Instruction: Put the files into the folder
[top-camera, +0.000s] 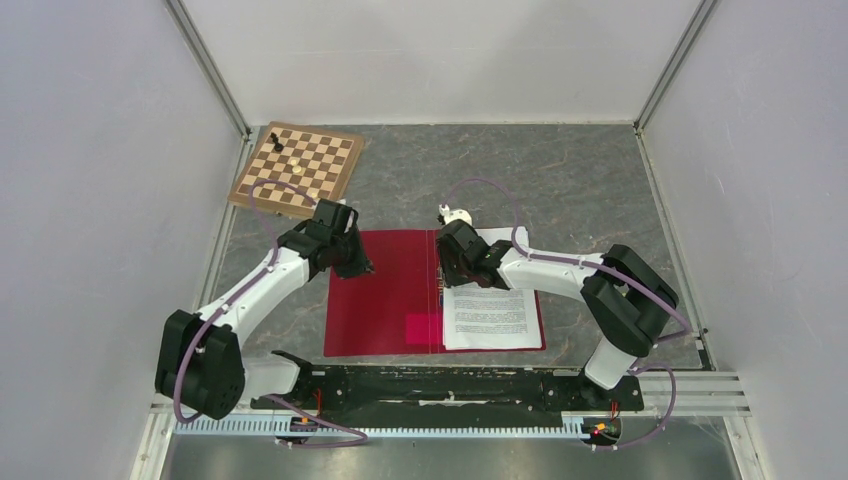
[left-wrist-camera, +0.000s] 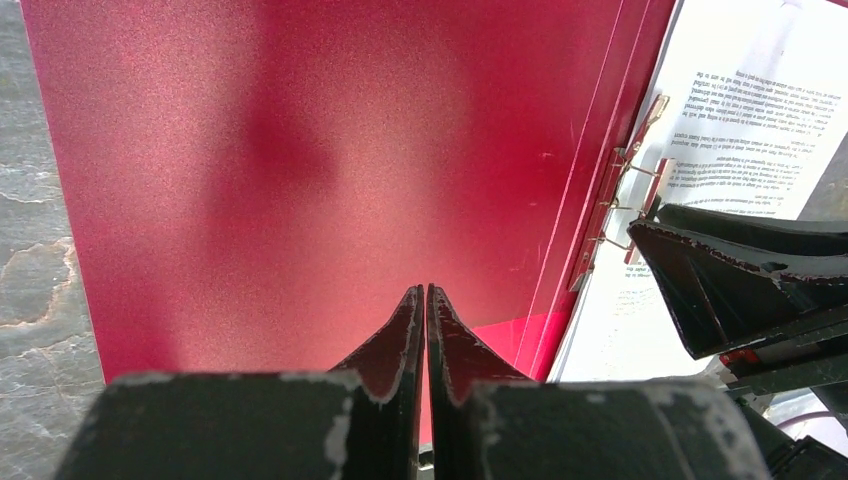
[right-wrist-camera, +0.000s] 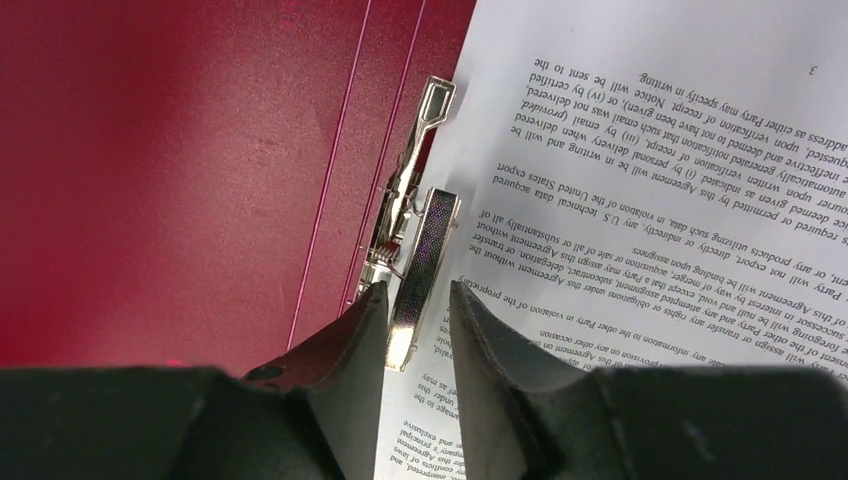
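Presently the folder (top-camera: 385, 290) lies open and flat on the table (top-camera: 580, 180), left cover bare. The files (top-camera: 490, 315) lie on its right half, printed side up.

We note the clip (right-wrist-camera: 425, 240) at the spine. Its long axis runs along the spine, away from the arm bases. Its dark bar lies over the left edge of the top sheet. We cannot tell whether the bar is pressed down on the paper.

The right gripper (right-wrist-camera: 418, 290) stands directly over the near end of the clip. Its fingers are a narrow gap apart, one on the red side and one on the paper side, with the bar showing between them. We cannot tell whether they pinch the bar or only hang above it.

The left gripper (left-wrist-camera: 426, 290) is fully closed and holds nothing. Its tips point at the left cover, left of the spine. Contact with the cover cannot be confirmed.

Judgement: the coming move turns on the clip, and the right arm is the nearer. Its fingers are set across the bar's width, not along it. The left arm is placed to steady the cover.
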